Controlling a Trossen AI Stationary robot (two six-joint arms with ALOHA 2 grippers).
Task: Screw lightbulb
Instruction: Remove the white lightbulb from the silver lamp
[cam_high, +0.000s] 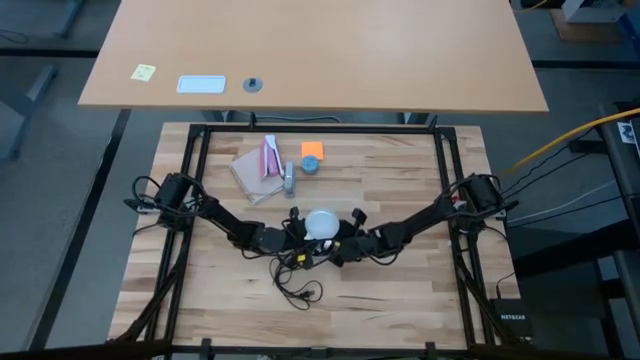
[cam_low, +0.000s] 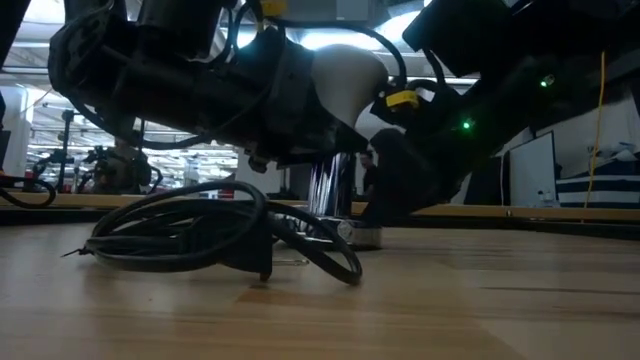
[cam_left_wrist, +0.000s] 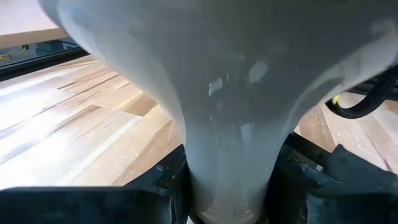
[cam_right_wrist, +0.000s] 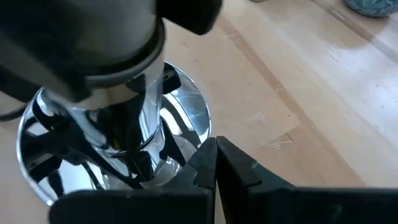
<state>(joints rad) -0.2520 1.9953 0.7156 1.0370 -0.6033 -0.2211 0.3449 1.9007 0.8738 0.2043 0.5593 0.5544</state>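
Observation:
The frosted white lightbulb (cam_high: 322, 223) stands globe up at the table's middle, over a chrome stem (cam_low: 329, 188) on a round chrome base (cam_right_wrist: 180, 124). In the left wrist view the bulb (cam_left_wrist: 224, 74) fills the picture. My left gripper (cam_high: 300, 233) comes from the table's left and is shut on the bulb's neck. My right gripper (cam_high: 341, 244) comes from the right, low at the base, its fingers shut. A thin black cord (cam_high: 296, 284) lies coiled on the table in front of the base. My left gripper pinches the bulb's pale neck (cam_left_wrist: 227, 168) between its two fingers, just below the globe. The fingers come about level from the table's left. The bulb stands upright above the stem, globe up. My right gripper has its shut fingertips (cam_right_wrist: 205, 163) at the chrome base's rim (cam_right_wrist: 198, 138), slanting down from the table's right. Whether they press on the rim or only stand against it, I cannot tell. The base sits flat on the table.
Behind the bulb lie a pink packet on a cardboard piece (cam_high: 262, 165), a grey oblong piece (cam_high: 289, 179), an orange block (cam_high: 312, 150) and a small blue-grey round piece (cam_high: 311, 165). The cord loops (cam_low: 190, 235) lie toward the near edge. A second tabletop (cam_high: 320, 50) stands beyond.

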